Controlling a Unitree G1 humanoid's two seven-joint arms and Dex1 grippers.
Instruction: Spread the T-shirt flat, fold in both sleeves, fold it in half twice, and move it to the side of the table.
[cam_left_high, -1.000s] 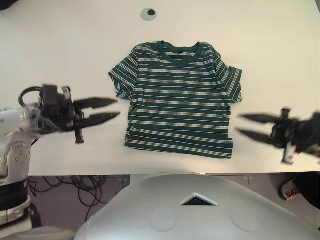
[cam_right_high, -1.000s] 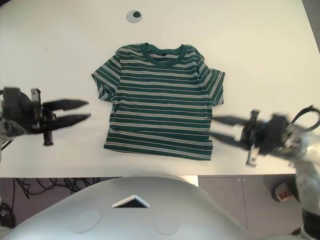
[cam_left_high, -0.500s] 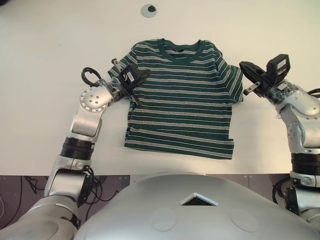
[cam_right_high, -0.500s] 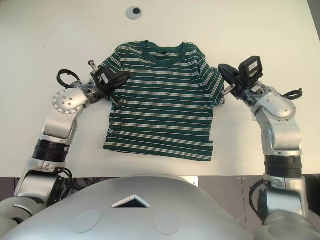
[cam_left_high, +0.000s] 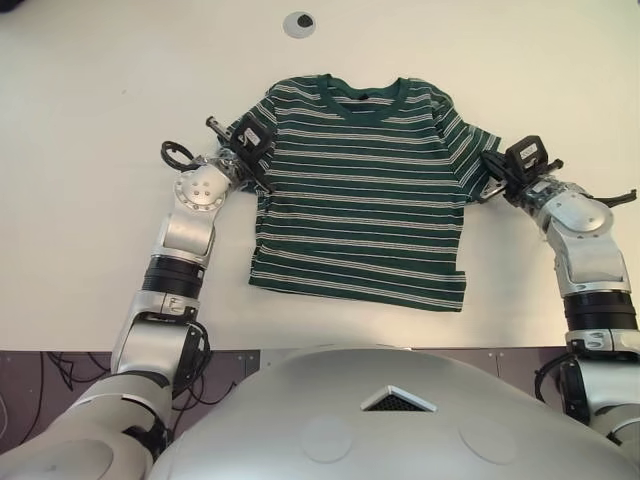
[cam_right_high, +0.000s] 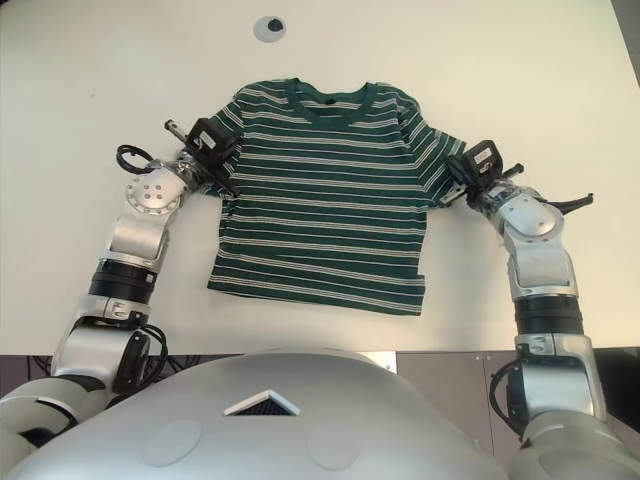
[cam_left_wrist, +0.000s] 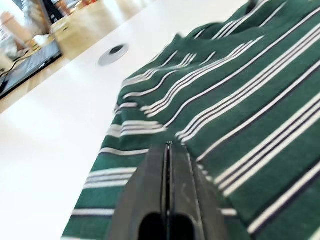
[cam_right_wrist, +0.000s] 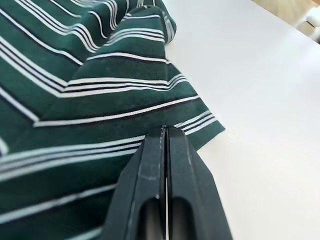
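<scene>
Across a white table (cam_left_high: 100, 80), matte and evenly lit, a dark green T-shirt (cam_left_high: 360, 200) with thin white stripes lies face up, collar pointing away from the robot, hem toward it. Body of the shirt lies mostly flat; small pucker at the hem corner on the robot's right.

Left gripper (cam_left_wrist: 167, 147): fingers pressed together, pinching the left sleeve (cam_left_wrist: 130, 135) near its hem. Right gripper (cam_right_wrist: 164, 131): likewise clenched, nipping the very edge of the right sleeve (cam_left_high: 475, 150). Both sleeves drawn outward from the body of the shirt.

Round grey grommet (cam_left_high: 297, 24) set in the tabletop beyond the collar, apart from the cloth. Past the table's far edge, the left wrist view catches a tan surface (cam_left_wrist: 100, 20) with blurred clutter I cannot identify. Dark floor (cam_left_high: 50, 400) below the near edge.

Writing: a dark patch sits inside the collar (cam_left_high: 360, 97); too small to tell whether it carries print.

Edges and room: hem stops short of the near table edge, with a bare strip between. Broad bare tabletop to the robot's left of the shirt, a narrower stretch to its right, where the table's side edge shows at the far corner. Bare band between collar and far edge, broken by the grommet.
</scene>
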